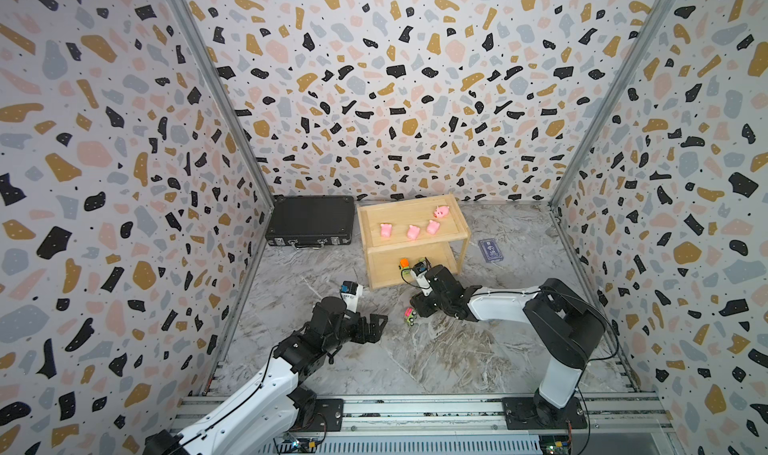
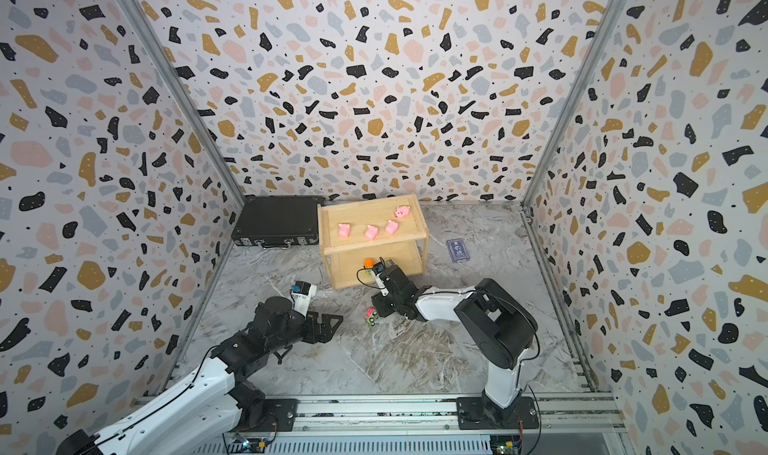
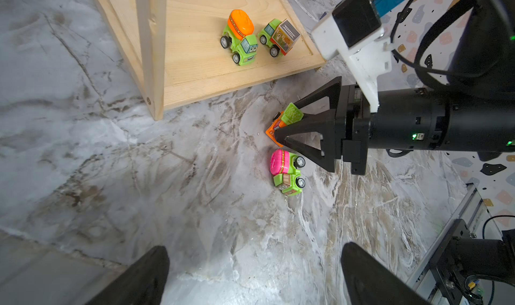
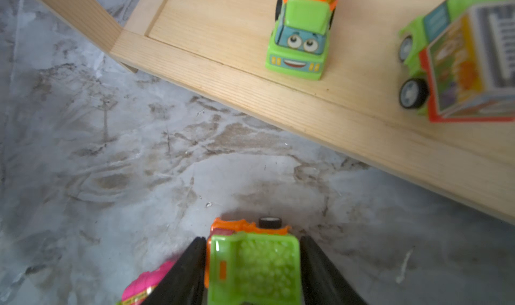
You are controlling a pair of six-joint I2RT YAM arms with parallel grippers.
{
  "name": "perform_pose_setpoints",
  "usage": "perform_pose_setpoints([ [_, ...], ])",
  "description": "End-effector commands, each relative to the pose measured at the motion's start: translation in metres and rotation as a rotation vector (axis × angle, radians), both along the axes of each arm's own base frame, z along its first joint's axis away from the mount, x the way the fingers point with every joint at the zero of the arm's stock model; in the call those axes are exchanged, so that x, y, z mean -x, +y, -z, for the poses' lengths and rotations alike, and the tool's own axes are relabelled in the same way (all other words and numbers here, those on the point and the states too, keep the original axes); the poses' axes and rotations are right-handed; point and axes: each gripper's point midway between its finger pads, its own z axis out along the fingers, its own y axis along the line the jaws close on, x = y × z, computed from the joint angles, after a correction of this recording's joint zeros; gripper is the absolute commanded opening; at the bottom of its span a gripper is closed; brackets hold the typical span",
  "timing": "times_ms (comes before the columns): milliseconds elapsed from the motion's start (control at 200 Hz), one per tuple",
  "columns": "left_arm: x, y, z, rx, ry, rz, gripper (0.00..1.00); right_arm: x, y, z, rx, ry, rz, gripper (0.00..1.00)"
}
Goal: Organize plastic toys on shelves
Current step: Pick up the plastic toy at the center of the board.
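The right gripper (image 4: 252, 241) is closed about the dump truck (image 4: 250, 264). One black finger is laid against each side of its green bed, and no gap can be made out on either side. The dump truck, green over an orange base, rests on the floor (image 4: 111, 178) just in front of the rack (image 1: 415, 243).

Just beside it, on the side away from the rack, the pink mixer (image 3: 285, 172) lies tipped on its side on the floor. It is close to one finger of that gripper; whether it is touched cannot be told.

On the rack's lower tier, near the front edge, the orange mixer (image 3: 239, 38) and the box truck (image 3: 280, 37) are set upright on their wheels. They are side by side, near each other but apart. On the upper tier a loose row of three pigs (image 1: 413, 232) is laid out, with a fourth pig (image 1: 441, 211) nearer the back and toward the right end.

The left gripper (image 3: 255, 261) is held wide open with nothing between its fingers. It is over bare floor, apart from the toys, and is turned toward the right gripper.

To the left of the rack and just beside it, a black case (image 1: 311, 220) lies flat against the back wall. To the rack's right, well apart from the toys, a small dark-blue card (image 1: 491, 251) lies on the floor.
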Motion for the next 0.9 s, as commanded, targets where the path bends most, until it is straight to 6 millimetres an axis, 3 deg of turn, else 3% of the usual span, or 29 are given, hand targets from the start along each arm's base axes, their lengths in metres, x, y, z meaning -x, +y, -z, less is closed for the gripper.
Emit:
perform_pose_setpoints([
  [0, -0.006, -0.001, -0.011, 0.007, -0.041, -0.004, 1.0, -0.002, 0.003, -0.004, 0.002, 0.0, 0.014, 0.53],
  [145, -0.006, -0.001, -0.012, 0.007, -0.043, -0.003, 1.0, -0.003, -0.002, -0.009, 0.002, -0.023, 0.033, 0.47],
  [365, -0.006, -0.001, -0.011, 0.005, -0.04, -0.003, 1.0, 0.0, -0.014, -0.039, -0.061, -0.122, 0.051, 0.41],
  [566, -0.006, -0.001, -0.011, 0.008, -0.041, -0.003, 1.0, -0.004, -0.037, -0.059, -0.138, -0.203, 0.141, 0.38],
  [896, -0.006, -0.001, -0.012, 0.009, -0.041, -0.003, 1.0, -0.039, -0.077, -0.073, -0.123, -0.3, 0.325, 0.38],
])
